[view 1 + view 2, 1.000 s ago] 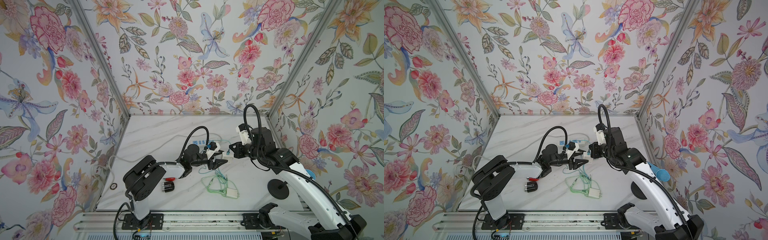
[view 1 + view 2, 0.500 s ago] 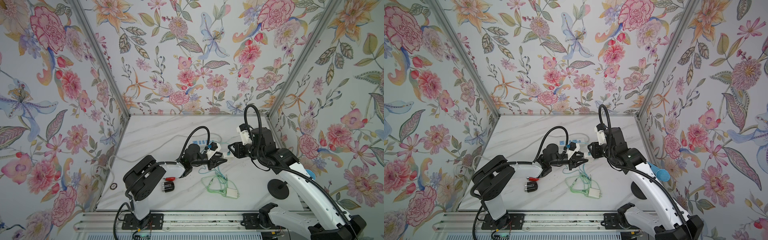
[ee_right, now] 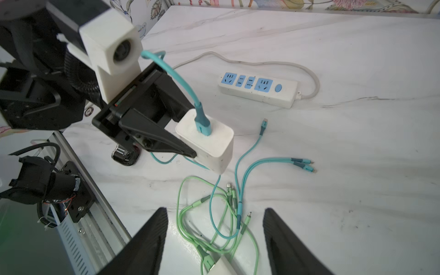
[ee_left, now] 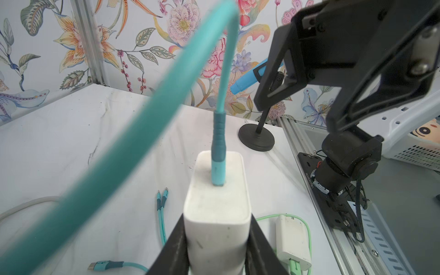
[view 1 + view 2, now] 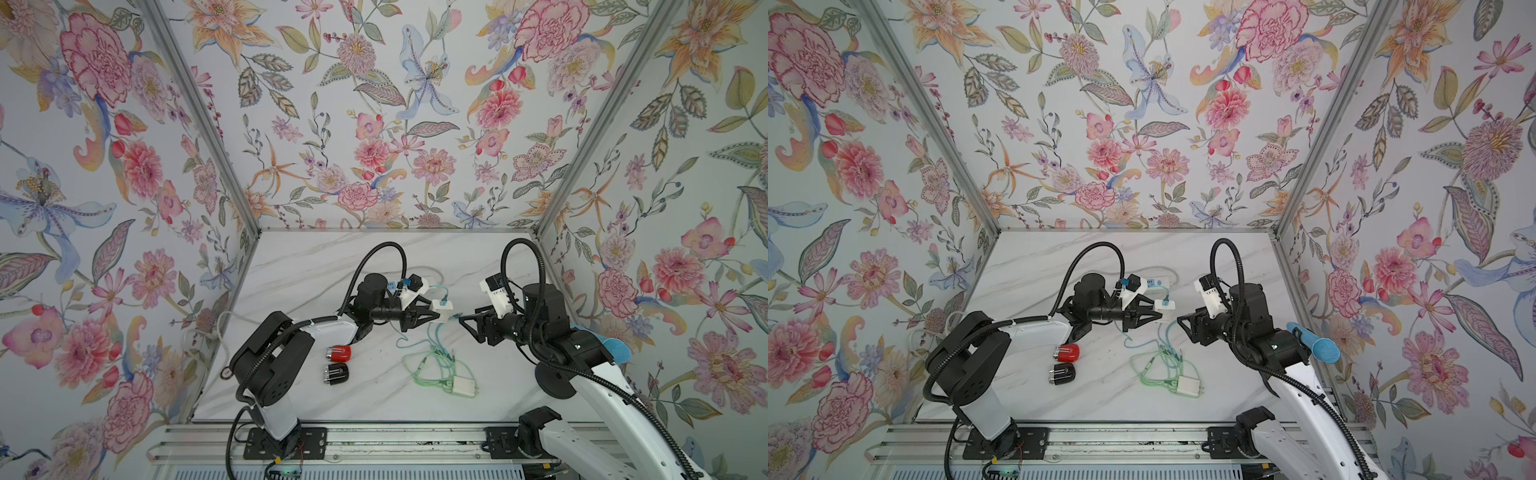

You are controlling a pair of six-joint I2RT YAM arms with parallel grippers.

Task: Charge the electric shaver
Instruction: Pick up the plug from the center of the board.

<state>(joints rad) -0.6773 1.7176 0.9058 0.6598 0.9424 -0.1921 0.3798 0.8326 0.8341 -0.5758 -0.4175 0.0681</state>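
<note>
Above the marble table (image 5: pixel 311 266), right hand (image 3: pixel 214 210) has opened, backed off; left hand (image 4: pixel 217 221) grips adapter (image 3: pixel 209 140).

**Non-task items observed**

Blue microphone (image 5: pixel 1316 347) sits tilted on a black disc-base stand (image 4: pixel 257 140), near the right edge of the marble table (image 5: pixel 307 257). Floral wall panels (image 5: pixel 374 124) enclose three sides. Metal rail (image 5: pixel 374 440) runs along the front.

Cable tangle (image 3: pixel 239 209) mid-table (loose loops), power strip (image 3: pixel 258 89) behind — far marble (image 5: pixel 324 253) open.
</note>
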